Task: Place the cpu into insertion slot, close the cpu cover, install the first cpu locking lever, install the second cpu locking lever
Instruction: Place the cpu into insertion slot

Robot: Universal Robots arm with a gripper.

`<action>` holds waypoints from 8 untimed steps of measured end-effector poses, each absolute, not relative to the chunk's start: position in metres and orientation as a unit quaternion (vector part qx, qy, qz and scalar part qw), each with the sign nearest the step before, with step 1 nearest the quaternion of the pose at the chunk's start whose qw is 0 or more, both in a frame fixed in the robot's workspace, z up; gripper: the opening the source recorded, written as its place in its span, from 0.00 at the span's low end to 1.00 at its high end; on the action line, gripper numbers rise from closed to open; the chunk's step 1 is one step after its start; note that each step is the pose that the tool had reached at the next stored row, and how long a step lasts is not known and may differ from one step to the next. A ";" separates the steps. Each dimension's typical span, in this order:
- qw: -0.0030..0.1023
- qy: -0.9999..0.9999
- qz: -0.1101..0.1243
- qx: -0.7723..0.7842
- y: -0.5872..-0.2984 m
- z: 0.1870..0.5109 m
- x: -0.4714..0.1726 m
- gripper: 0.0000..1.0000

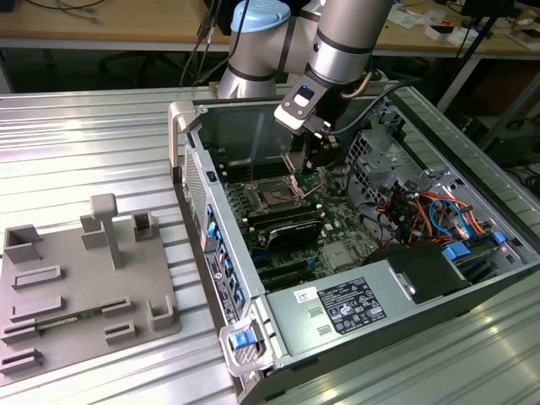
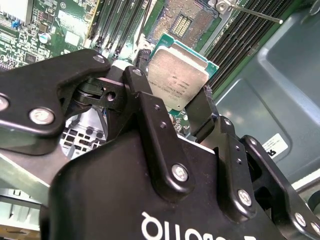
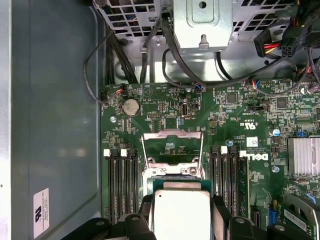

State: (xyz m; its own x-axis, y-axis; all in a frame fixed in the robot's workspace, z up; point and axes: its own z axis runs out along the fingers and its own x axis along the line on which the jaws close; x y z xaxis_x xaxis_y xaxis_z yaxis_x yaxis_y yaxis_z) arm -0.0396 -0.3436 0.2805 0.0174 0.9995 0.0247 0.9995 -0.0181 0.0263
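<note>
My gripper (image 2: pixel 175 75) is shut on the cpu (image 2: pixel 177 75), a small square chip with a silver-grey top, gripped by two opposite edges between black fingers (image 2: pixel 145 75). The chip hangs above the green motherboard, just short of the insertion slot (image 2: pixel 185 22), whose dark contact field lies bare. In the first wrist view the cpu (image 3: pixel 181 212) covers most of the slot, and the cpu cover (image 3: pixel 172 135) stands raised open beyond it. Thin lever rods (image 3: pixel 142 150) stand up beside the cover. In the exterior view the gripper (image 1: pixel 308 156) hovers inside the open case, over the slot (image 1: pixel 275 199).
Black memory slots (image 3: pixel 122 185) flank the socket on both sides. A grey power supply box (image 1: pixel 337 308) lies at the near end of the case, and coloured cables (image 1: pixel 422 211) lie towards the exterior view's right. A grey fixture plate (image 1: pixel 84 287) rests on the ribbed table outside.
</note>
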 end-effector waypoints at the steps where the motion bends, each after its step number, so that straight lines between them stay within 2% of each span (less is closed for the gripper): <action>1: 0.001 0.701 0.018 0.713 -0.344 0.280 -0.040 0.55; 8: 0.001 0.701 0.018 0.713 -0.344 0.280 -0.040 0.55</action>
